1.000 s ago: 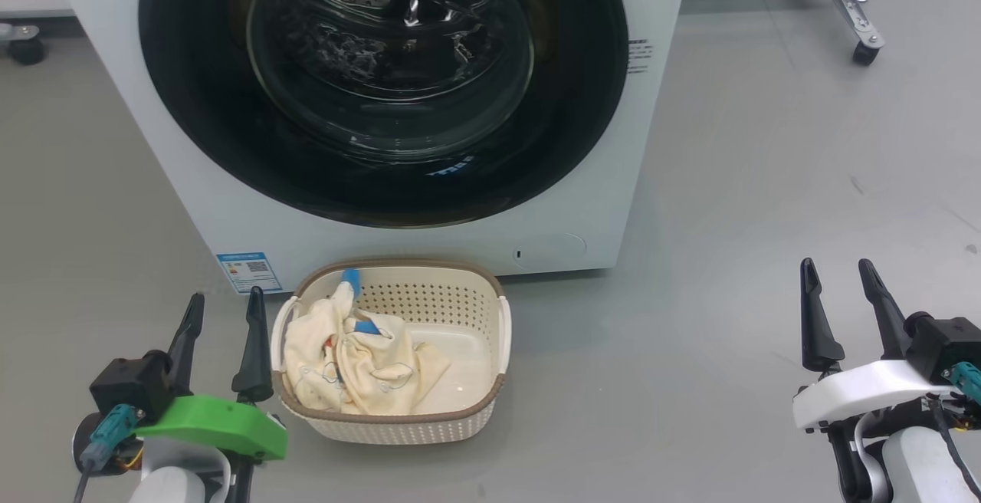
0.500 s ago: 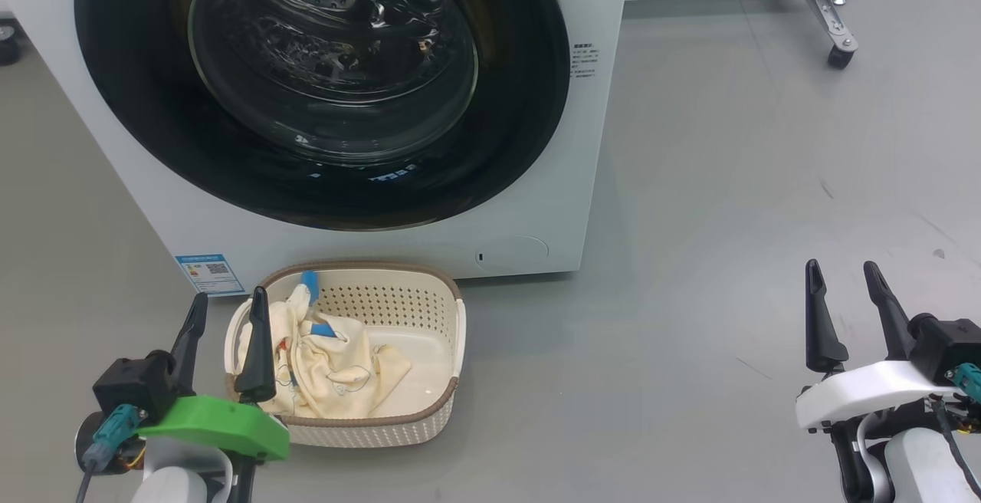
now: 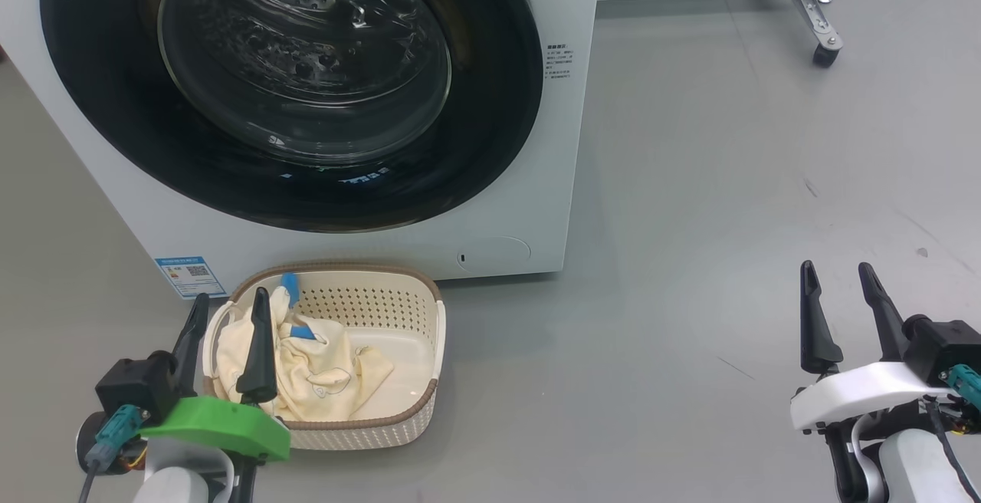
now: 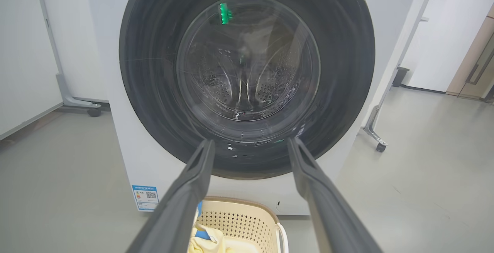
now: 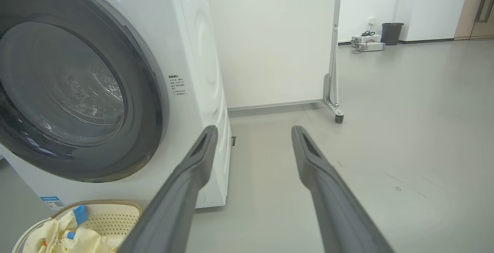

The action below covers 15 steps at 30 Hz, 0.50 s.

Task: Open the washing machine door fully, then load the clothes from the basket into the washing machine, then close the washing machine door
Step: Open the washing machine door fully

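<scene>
The left gripper (image 3: 231, 297) is spread wide and empty. Its two dark fingers point at the washer and, in the head view, overlap the left end of the basket (image 3: 360, 432). The right gripper (image 3: 835, 267) is equally spread and empty, well off to the right over bare grey floor (image 3: 690, 181).

The one cream perforated basket with a brown rim sits on the floor just in front of the washing machine (image 3: 556, 150). The clothes (image 3: 306, 365), a single crumpled cream-yellow bundle with two blue bits showing, lie in its left half.

The washing machine door (image 3: 490, 104) is closed flat against the white front, and the steel drum shows through its glass.

The front carries at least three labels. One is a blue sticker (image 3: 190, 277) with a QR code at the lower left. Another is a small block of dark print (image 3: 558, 63) to the right of the door. The print on these two is too small to read.

One castor (image 3: 825, 55) of a wheeled frame stands behind the washing machine on the right.
</scene>
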Available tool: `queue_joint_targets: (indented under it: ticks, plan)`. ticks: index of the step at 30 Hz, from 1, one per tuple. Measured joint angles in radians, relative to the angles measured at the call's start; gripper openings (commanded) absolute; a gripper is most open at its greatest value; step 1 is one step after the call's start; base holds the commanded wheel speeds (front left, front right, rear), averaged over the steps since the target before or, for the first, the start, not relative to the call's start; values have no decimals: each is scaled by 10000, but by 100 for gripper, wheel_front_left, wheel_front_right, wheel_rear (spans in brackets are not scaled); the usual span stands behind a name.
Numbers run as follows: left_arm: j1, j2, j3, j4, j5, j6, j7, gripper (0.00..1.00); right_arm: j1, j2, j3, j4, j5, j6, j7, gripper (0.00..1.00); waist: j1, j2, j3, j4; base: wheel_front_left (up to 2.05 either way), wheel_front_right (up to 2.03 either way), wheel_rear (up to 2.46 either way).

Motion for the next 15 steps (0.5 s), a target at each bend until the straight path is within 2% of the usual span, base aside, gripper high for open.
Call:
queue_joint_targets:
  ticks: [15]
  plan:
    - [0, -13, -2, 2, 46, -2, 0, 100, 0, 56, -102, 8, -52, 73, 0, 100, 0, 0, -6, -10, 1, 1, -2]
